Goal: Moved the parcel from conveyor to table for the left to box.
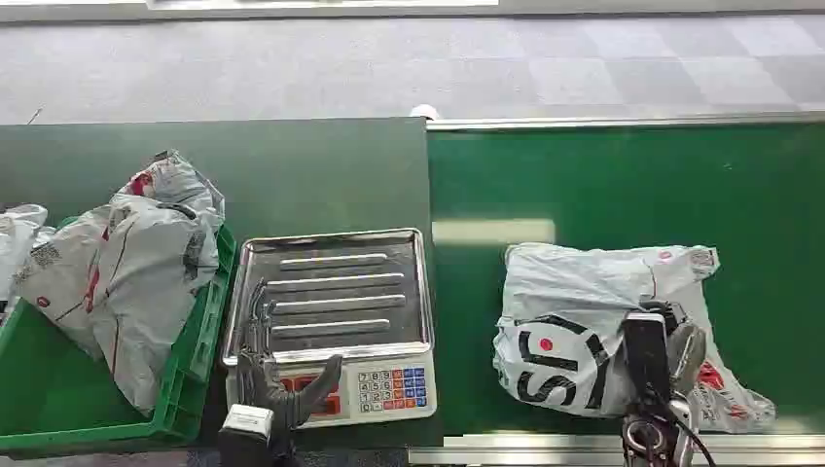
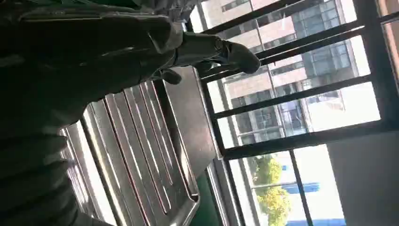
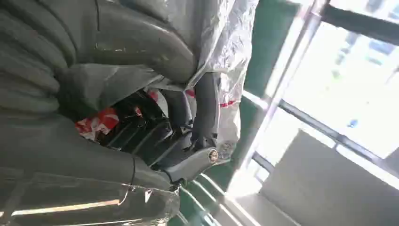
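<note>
Parcel (image 1: 593, 321) on green conveyor (image 1: 623, 185), right hand (image 1: 662, 355) grasping its near edge, left hand (image 1: 268, 375) released.

The left arm enters the head view at about 7 o'clock, its left hand (image 1: 265, 365) reaching toward 12 o'clock with fingers stretched forward and apart and the thumb spread toward 2 o'clock, holding nothing; the left wrist view shows the same hand (image 2: 141, 47) with its thumb extended. The right arm enters at about 5 o'clock. The right hand (image 1: 660, 350) is closed around the parcel (image 1: 584, 321), and in the right wrist view its fingers (image 3: 204, 113) curl into the wrapping.
</note>
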Tool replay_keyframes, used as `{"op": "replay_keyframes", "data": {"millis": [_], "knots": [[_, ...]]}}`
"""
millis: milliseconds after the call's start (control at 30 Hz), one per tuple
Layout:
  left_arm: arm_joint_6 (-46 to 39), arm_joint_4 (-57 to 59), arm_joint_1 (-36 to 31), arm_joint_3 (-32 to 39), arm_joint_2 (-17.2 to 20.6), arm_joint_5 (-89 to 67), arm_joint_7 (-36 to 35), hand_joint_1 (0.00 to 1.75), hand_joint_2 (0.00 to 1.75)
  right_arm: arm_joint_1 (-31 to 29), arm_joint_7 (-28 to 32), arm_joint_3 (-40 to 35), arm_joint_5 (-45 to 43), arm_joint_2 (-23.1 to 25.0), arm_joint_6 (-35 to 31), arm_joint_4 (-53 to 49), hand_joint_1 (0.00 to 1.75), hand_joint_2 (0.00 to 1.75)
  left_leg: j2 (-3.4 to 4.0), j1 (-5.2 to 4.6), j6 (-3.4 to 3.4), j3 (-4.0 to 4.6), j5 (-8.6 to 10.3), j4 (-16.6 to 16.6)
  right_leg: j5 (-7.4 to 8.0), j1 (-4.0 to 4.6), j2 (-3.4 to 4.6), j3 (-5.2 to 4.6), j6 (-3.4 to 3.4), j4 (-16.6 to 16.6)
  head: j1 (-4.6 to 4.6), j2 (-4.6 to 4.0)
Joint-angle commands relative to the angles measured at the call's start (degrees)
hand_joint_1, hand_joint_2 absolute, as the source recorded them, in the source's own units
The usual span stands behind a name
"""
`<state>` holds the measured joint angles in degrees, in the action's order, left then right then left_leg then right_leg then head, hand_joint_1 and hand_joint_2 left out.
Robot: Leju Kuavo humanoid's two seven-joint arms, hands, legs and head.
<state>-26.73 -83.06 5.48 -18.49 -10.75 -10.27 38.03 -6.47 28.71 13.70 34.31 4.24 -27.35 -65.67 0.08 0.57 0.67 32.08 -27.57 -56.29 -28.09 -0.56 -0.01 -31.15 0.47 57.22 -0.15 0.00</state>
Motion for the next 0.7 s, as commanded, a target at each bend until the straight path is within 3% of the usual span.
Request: {"op": "replay_keyframes", "data": {"millis": [33,200,400,467,600,700], "knots": [[1.91,0.89,-5.00,-0.12,0.79,-1.96,0.89,0.00,1.75,3.35,5.57,-10.82,-5.53,3.10,-3.32,-24.99,1.75,1.75,0.11,-0.04,0.00,0.13,0.02,-0.05,0.03,-0.03,0.11,-0.19,-0.03,0.10,0.00,0.00],[3.30,1.48,-6.34,-0.10,0.40,-2.43,0.61,0.00,1.75,-0.01,5.07,-15.47,-6.07,3.88,-4.19,-22.73,1.75,1.75,0.19,-0.02,-0.01,0.02,0.06,0.00,0.08,0.00,0.16,-0.08,-0.03,0.05,0.02,0.00],[4.51,5.17,-11.12,-0.87,0.08,0.42,1.97,0.00,1.75,-5.82,3.12,-22.51,-2.17,5.99,1.03,-15.42,1.75,1.75,0.27,0.00,-0.02,-0.08,0.09,0.03,0.11,0.02,0.25,0.02,-0.03,0.02,0.04,0.00],[3.64,3.71,-12.19,-0.54,0.75,2.25,1.97,0.00,1.75,-9.01,1.95,-25.04,0.71,7.08,5.54,-8.14,1.75,1.75,0.24,0.00,-0.01,-0.15,0.10,0.07,0.12,0.02,0.19,0.09,-0.04,-0.01,0.02,0.00],[2.88,1.02,-12.82,1.92,2.11,4.32,1.97,0.00,1.75,-16.29,1.39,-29.04,4.13,10.32,6.09,8.64,1.75,1.75,0.52,0.06,0.01,-0.22,0.07,0.09,0.20,0.08,0.49,0.08,-0.07,-0.03,0.00,0.00],[2.97,-0.76,-12.22,3.62,2.60,4.57,1.93,0.00,1.75,-18.77,2.43,-30.63,3.67,11.41,6.97,14.31,1.73,1.75,0.46,0.07,0.02,-0.21,0.07,0.07,0.15,0.10,0.41,0.11,-0.07,0.01,0.02,0.00]]}}
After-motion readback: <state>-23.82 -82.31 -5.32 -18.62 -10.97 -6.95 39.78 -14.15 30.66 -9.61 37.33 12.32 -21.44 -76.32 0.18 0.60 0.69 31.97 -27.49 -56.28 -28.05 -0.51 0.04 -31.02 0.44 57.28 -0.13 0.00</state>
